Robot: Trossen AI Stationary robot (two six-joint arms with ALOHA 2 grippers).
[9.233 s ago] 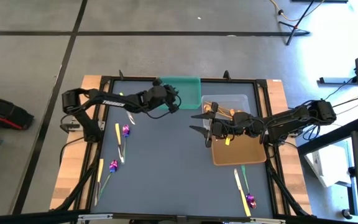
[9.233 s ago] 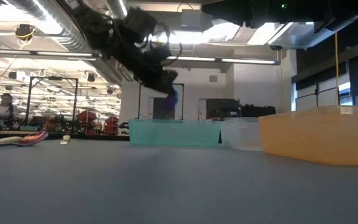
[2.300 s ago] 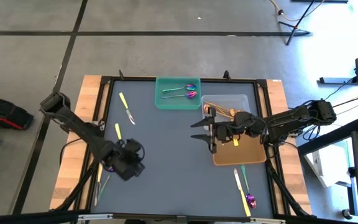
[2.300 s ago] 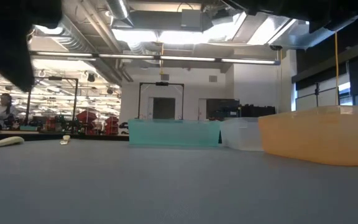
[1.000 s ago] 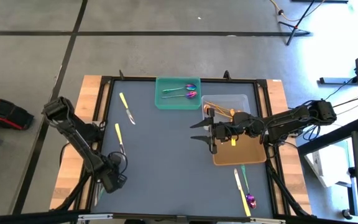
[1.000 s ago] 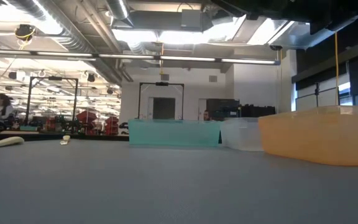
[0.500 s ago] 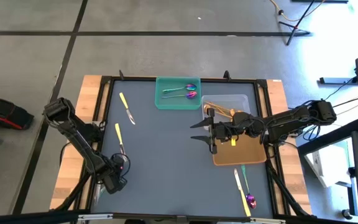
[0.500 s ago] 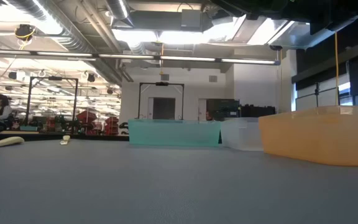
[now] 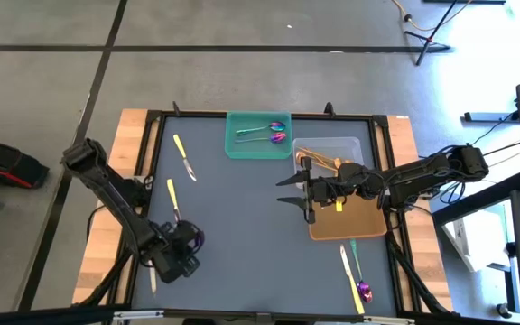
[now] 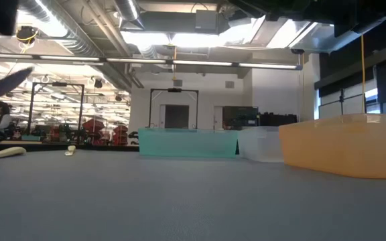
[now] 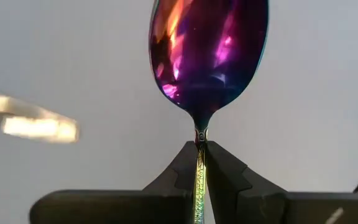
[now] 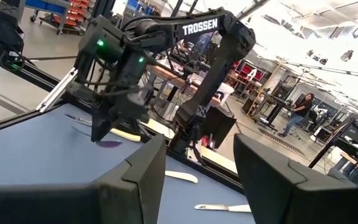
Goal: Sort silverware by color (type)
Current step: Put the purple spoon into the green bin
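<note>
A purple-headed spoon [image 11: 207, 53] is being gripped by the left gripper [image 11: 200, 163], whose fingers [image 11: 180, 169] are pinched together on the thin greenish handle just below the bowl. In the high view this gripper [image 9: 186, 248] is being held over the near-left part of the grey table [image 9: 251, 226], with the spoon's purple bowl [image 9: 197, 238] showing just beside it; it appears to be lifted off the surface, though this is hard to judge from above. In the right wrist view the same spoon [image 12: 110, 142] is seen hanging under the left arm, close over the table.

The right gripper [image 9: 298, 190] is being held with its fingers [image 12: 132, 177] partly open at the left edge of the orange tray [image 9: 368, 226], beside the clear tray [image 9: 359, 144] in which gold spoons [image 9: 319, 159] are lying. Two purple-headed spoons [image 9: 262, 133] are lying in the green tray [image 9: 258, 150] at the far edge.

Pale yellow knives are lying on the table's left side, one [image 9: 183, 156] near the far corner and one [image 9: 172, 198] nearer the left gripper. Another knife [image 9: 348, 276] and a purple-headed spoon [image 9: 360, 280] are lying side by side at the near right, just below the orange tray.
</note>
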